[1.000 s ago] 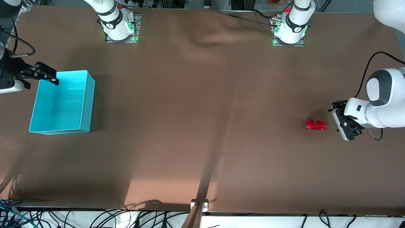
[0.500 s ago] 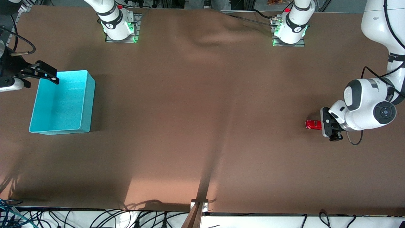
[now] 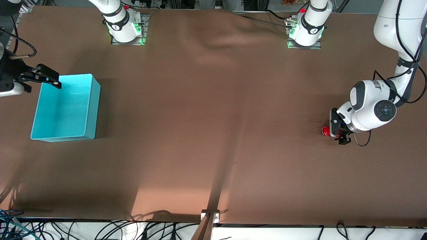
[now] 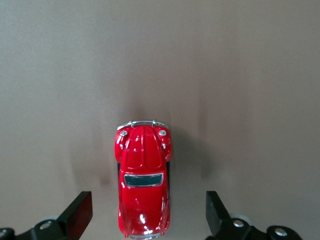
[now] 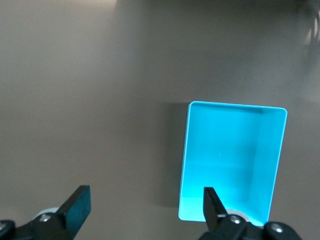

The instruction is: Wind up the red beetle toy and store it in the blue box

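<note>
Spread wide over the tiny glossy red beetle toy (image 4: 143, 180) on the brown table (image 3: 213, 133): left gripper (image 4: 145, 220), jaws straddling, no contact. Toward the right arm's end, the light blue rectangular plastic box (image 3: 66, 108); right gripper (image 3: 43, 78) open, waiting above its rim.

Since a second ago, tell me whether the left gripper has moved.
Yes. The left gripper, open, has swung in over the red beetle toy, which stays put, its fingers now either side of it.

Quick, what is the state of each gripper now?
Left gripper: open, astride the small glossy red toy car.
Right gripper: open, holding nothing.
</note>
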Tool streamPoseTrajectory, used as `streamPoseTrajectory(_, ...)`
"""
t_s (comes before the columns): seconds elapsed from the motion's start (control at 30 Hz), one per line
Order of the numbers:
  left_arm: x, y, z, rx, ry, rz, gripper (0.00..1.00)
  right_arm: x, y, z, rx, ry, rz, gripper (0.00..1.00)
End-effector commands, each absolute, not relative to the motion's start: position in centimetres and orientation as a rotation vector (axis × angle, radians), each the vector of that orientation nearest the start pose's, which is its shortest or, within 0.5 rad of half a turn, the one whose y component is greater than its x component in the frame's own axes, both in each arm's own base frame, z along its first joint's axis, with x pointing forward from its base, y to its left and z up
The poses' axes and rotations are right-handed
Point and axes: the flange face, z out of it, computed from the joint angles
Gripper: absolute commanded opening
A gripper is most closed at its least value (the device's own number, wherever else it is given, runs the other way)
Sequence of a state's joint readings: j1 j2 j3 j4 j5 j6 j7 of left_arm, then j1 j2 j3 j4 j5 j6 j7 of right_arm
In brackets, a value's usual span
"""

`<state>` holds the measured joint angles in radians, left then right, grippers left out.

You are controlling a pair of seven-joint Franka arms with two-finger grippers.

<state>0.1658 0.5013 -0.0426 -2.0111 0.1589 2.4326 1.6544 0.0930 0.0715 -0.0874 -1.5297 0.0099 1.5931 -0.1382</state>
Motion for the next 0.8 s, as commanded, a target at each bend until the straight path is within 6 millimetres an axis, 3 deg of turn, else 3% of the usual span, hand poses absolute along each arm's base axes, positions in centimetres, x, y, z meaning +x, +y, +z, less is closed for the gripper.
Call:
streamPoseTrajectory(0.0, 58.8, 7.4, 19.1, -2.084, 2.345, 0.181, 0.90, 57.6, 0.5, 61.2, -3.142, -0.210, 0.000, 1.00)
streamPoseTrajectory(0.13, 58.9, 7.4, 18.9, -2.083, 2.345, 0.179, 0.56, 57.6, 0.4, 61.2, -3.142, -0.208, 0.000, 1.00)
streamPoseTrajectory(0.43, 59.3, 7.2, 19.1, -2.075, 2.344, 0.173, 0.08, 57.6, 0.1, 61.1, -3.142, -0.201, 0.003, 1.00)
streamPoseTrajectory(0.6, 59.3, 7.1, 18.8, -2.073, 2.350, 0.176, 0.00, 57.7, -0.5, 61.0, -3.143, -0.184, 0.005, 1.00)
streamPoseTrajectory(0.77, 59.4, 7.2, 18.6, -2.075, 2.348, 0.176, 0.00, 57.7, -0.4, 61.0, -3.138, -0.188, 0.005, 1.00)
